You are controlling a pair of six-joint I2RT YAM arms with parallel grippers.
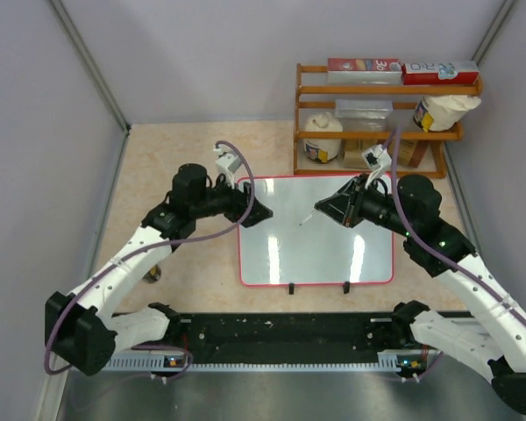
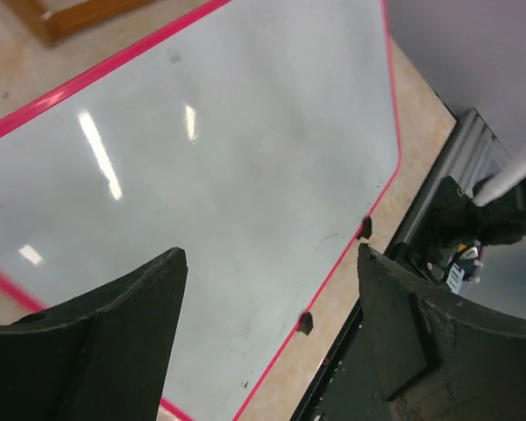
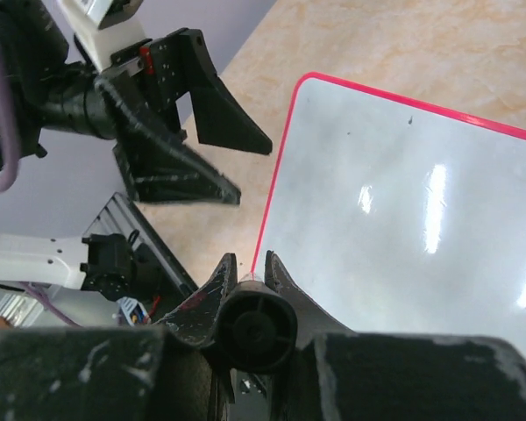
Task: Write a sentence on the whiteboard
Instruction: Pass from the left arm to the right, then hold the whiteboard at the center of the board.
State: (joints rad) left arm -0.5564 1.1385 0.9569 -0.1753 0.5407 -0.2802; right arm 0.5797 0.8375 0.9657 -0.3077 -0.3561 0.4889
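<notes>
The right jaws clench the pen (image 3: 256,329), the blank board (image 1: 320,250) below them; the left jaws stand released. Pressed hard, the pen may slip.

Left gripper (image 2: 270,254) jaws wide apart; right gripper (image 3: 249,260) clamped on pen (image 3: 261,329); 2 arms angled inward

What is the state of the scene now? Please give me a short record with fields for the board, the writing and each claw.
board: whiteboard, lying flat, red frame, between the two arms
writing: none visible
left claw: open, empty, above the board's left part
right claw: shut on a pen, above the board's far middle; tip contact unclear
behind: wooden shelf with boxes and jars
</notes>
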